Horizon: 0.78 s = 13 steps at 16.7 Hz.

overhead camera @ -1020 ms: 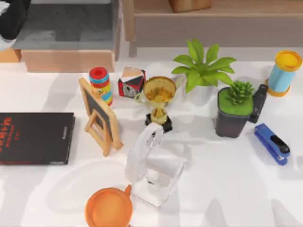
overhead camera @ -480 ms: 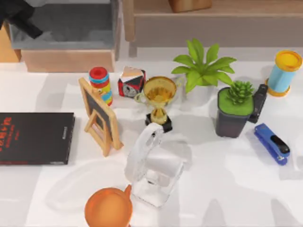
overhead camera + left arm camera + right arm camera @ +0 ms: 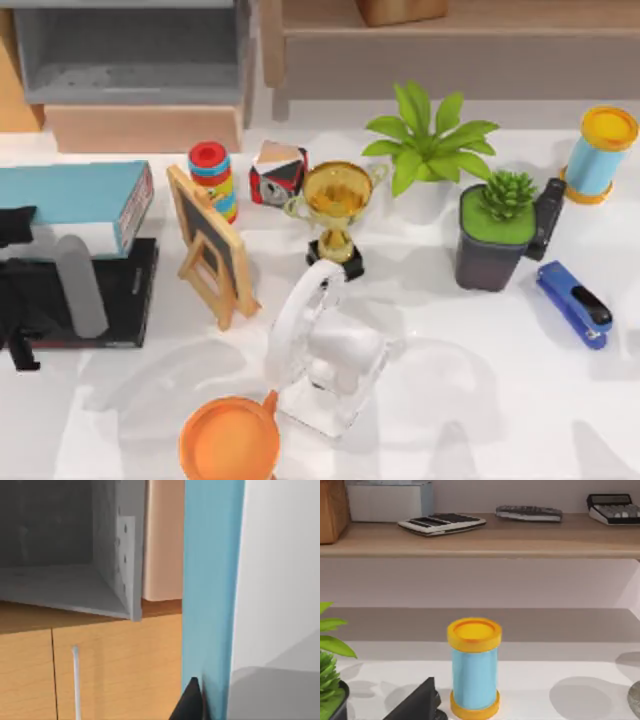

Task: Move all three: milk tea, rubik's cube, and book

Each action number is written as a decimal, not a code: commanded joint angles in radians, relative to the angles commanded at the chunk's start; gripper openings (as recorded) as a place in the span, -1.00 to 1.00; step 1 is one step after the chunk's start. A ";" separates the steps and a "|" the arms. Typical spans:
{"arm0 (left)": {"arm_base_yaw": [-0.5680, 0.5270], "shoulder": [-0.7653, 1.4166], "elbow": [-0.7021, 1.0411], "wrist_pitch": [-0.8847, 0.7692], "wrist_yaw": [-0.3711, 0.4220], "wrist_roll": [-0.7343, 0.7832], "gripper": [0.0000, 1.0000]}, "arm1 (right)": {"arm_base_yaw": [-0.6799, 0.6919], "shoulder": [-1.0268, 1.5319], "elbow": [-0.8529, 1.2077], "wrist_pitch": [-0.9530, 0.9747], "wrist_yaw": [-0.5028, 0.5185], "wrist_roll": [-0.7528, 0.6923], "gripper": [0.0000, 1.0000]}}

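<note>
Since half a second earlier, the book [image 3: 70,205] is raised off the bench [image 3: 470,370] at the left of the top view, its light teal face turned upward and its pale page edge facing lower left, with a dark shape at the spot where it lay. The left gripper [image 3: 22,290] is seen at the far left edge, dark, beside and below the book; whether the fingers are closed on the book cannot be told. In the left wrist view the teal cover [image 3: 212,580] runs as a vertical band, with a dark fingertip [image 3: 190,700] touching its lower end and a grey cabinet [image 3: 65,545] behind. The chalkboard [image 3: 210,245] stands just right of the book.
</note>
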 joint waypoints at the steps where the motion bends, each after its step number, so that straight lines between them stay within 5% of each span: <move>1: 0.005 0.012 -0.044 0.004 0.002 0.027 -1.00 | 0.000 0.000 0.000 0.000 0.000 0.000 1.00; 13: 0.010 0.050 -0.104 0.025 0.004 0.063 -1.00 | 0.000 0.000 0.000 0.000 0.000 0.000 1.00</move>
